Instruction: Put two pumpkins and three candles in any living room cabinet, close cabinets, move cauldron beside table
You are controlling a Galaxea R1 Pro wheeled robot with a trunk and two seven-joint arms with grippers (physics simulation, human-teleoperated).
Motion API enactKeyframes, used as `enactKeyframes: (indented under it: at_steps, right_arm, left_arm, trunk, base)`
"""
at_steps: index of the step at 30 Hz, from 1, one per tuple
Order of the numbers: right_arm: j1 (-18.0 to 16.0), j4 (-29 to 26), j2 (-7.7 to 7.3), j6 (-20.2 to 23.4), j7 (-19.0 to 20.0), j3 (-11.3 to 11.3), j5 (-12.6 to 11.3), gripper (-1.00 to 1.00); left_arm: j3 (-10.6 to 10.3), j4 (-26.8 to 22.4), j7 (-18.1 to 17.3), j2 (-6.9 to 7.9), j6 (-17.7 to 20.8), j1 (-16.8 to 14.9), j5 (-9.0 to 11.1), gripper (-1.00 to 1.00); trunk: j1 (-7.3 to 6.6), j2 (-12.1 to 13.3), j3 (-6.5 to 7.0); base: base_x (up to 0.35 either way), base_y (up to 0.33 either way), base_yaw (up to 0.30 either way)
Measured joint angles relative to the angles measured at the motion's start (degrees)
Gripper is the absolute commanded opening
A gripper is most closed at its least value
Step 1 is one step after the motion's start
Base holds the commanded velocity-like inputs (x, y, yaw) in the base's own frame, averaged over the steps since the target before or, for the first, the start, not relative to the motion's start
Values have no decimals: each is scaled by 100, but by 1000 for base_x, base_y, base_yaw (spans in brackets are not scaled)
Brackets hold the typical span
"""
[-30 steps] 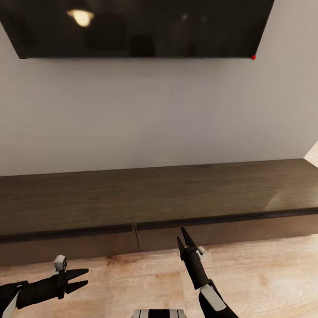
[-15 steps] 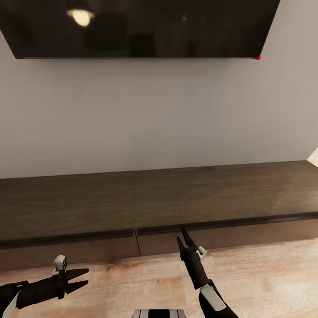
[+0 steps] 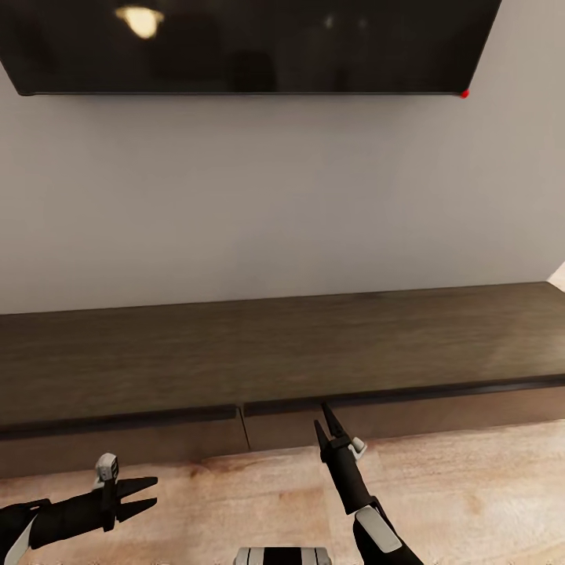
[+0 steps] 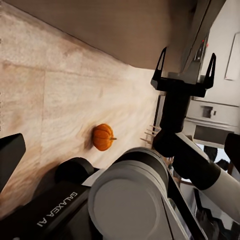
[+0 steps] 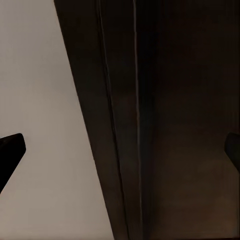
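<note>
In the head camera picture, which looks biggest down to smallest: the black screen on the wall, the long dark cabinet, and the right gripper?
1. Cabinet.
2. Screen, cut off by the frame, so its rank is unsure.
3. Right gripper, smallest despite being nearest.

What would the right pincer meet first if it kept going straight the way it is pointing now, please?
Most likely the cabinet. The open right pincer points up and forward at its front edge, near the seam between the two closed drawer fronts, and its wrist view looks straight at that dark wood. How close it is remains unclear.
</note>
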Motion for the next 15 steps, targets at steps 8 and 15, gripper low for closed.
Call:
enactKeyframes:
  at_steps: [8, 15]
  right_arm:
    - [0, 0, 0, 0, 0, 0, 0, 100]
    - [0, 0, 0, 0, 0, 0, 0, 100]
  left_arm:
    - [-1, 5, 0, 0, 0, 0, 6, 100]
    - [1, 2, 0, 0, -3, 0, 3, 100]
  trunk:
    - [13, -7, -112]
    - [13, -7, -112]
  base:
    - [0, 0, 0]
    - [0, 0, 0]
